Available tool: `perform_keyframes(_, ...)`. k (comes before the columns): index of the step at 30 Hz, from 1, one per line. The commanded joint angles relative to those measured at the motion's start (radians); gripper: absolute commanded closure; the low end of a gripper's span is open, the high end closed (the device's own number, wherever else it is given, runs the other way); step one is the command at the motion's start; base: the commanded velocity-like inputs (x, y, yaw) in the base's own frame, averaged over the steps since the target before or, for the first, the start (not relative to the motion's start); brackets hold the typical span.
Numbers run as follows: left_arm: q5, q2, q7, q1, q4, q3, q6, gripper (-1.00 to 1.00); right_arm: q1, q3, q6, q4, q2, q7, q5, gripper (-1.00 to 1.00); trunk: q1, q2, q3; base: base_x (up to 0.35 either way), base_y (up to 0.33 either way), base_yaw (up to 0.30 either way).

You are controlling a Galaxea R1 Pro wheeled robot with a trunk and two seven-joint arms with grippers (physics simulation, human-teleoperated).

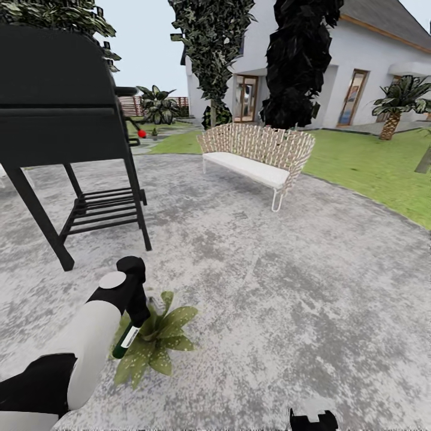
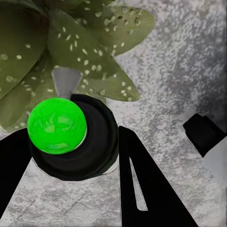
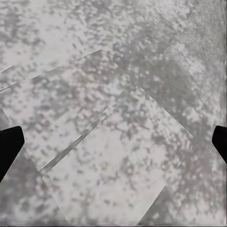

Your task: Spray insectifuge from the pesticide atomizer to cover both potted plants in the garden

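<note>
Pesticide atomizer [image 1: 127, 339] is sitting pinched in the left gripper [image 2: 71, 156] directly over a potted plant [image 1: 157, 342] on the round grey patio [image 1: 269, 287], near a grill [image 1: 60, 120] and bench [image 1: 254, 158]; right gripper [image 3: 113, 146] is hanging spread.

Left tool [image 1: 136, 320] holds atomizer [image 1: 127, 341] over plant [image 1: 157, 344].

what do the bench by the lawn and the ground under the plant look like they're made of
The bench looks like pale woven wicker or cane, judging by the lattice back, with a white cushioned seat on thin white, probably metal, legs. The patio reads as rough matte stone or concrete, mottled grey and white.
</note>
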Motion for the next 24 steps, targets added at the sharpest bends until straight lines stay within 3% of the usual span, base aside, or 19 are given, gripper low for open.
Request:
perform_keyframes(1, -0.01, -0.002, -0.009, -0.001, -0.001, 0.007, 0.011, 1.0, -0.001, -0.009, -0.003, 0.001, 0.0, -0.002, 0.01, -1.0, 0.0, 0.0, -0.001, -0.1, -0.27, 0.0)
perform_keyframes(5, -0.017, -0.001, -0.009, -0.001, -0.001, 0.006, 0.011, 1.0, -0.001, -0.008, -0.003, 0.001, 0.001, -0.002, 0.011, -1.0, 0.0, 0.0, -0.001, -0.101, -0.27, 0.056)
perform_keyframes(10, -0.039, -0.002, -0.009, 0.004, -0.001, 0.008, 0.012, 1.0, -0.001, -0.008, -0.003, 0.003, 0.002, -0.002, 0.011, -1.0, 0.0, 0.0, -0.001, -0.101, -0.27, 0.253)
perform_keyframes(24, -0.013, -0.013, -0.009, 0.022, 0.009, 0.018, 0.011, 1.0, -0.001, -0.008, -0.003, 0.004, 0.001, -0.002, 0.012, -1.0, 0.0, 0.0, -0.001, -0.101, -0.27, 0.276)
